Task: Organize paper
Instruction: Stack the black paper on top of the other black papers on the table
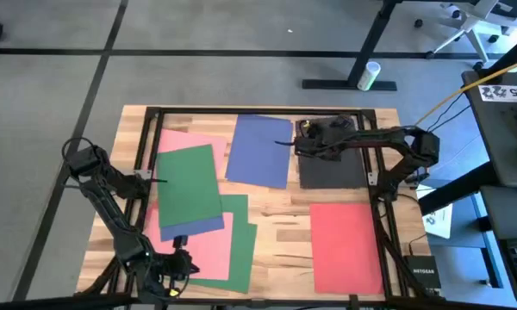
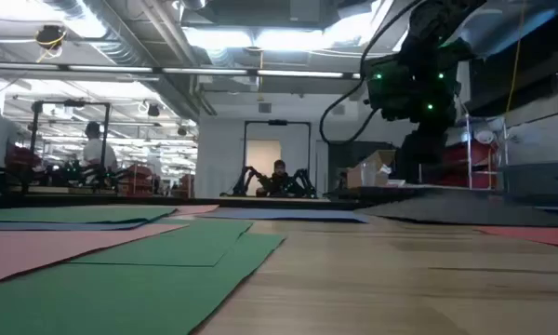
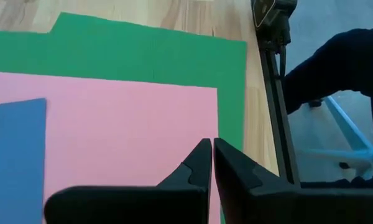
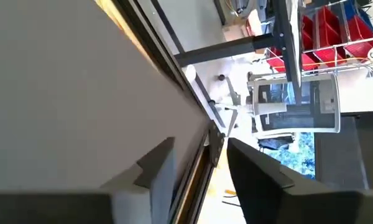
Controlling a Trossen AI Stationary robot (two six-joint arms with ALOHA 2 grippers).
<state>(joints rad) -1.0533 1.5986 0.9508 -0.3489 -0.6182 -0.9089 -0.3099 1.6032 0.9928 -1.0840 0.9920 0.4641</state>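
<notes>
Flat matte green sheet (image 2: pixel 158 270) up front; right gripper (image 1: pixel 306 138) parted over black sheet (image 1: pixel 332 168); left gripper (image 3: pixel 212 163) closed, empty.

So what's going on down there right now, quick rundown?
Right gripper open at the black sheet's far edge. Left gripper shut, over the pink sheet at the near left corner. Paper still scattered; nothing in the way.

We see a wooden table (image 1: pixel 280 226) with paper sheets lying flat on it. A blue sheet (image 1: pixel 259 150) and a black sheet (image 1: pixel 332 168) lie at the far side, a red sheet (image 1: pixel 345 247) near right, and overlapping pink (image 1: pixel 208 250) and green (image 1: pixel 189 184) sheets on the left.
</notes>
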